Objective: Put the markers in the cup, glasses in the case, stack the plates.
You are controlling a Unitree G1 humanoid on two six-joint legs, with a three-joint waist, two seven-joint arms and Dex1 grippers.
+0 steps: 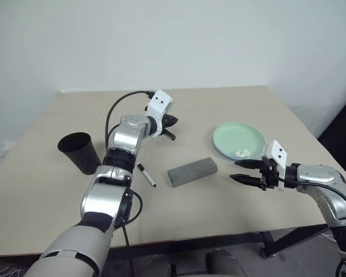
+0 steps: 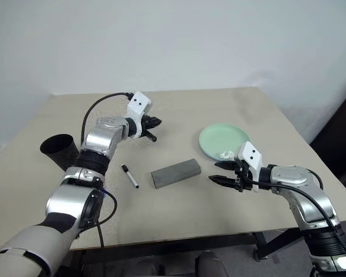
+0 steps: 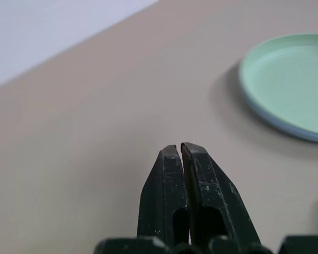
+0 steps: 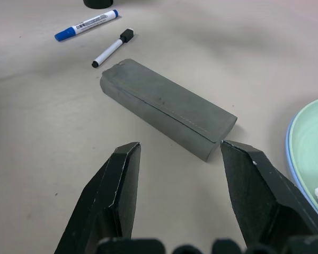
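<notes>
Left fingers [image 3: 181,174] pressed together; right fingers [image 4: 254,174] apart.

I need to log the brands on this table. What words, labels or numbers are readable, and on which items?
Blue-ended marker: printing along its white barrel, too small to read.
Black-capped marker: no print visible.
Grey case, green plate, black cup: no text visible.

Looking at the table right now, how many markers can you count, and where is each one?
2. A black-capped marker lies on the table just beyond the case. A blue-capped marker lies past it, nearer the cup. Others may be hidden behind the left arm.
</notes>
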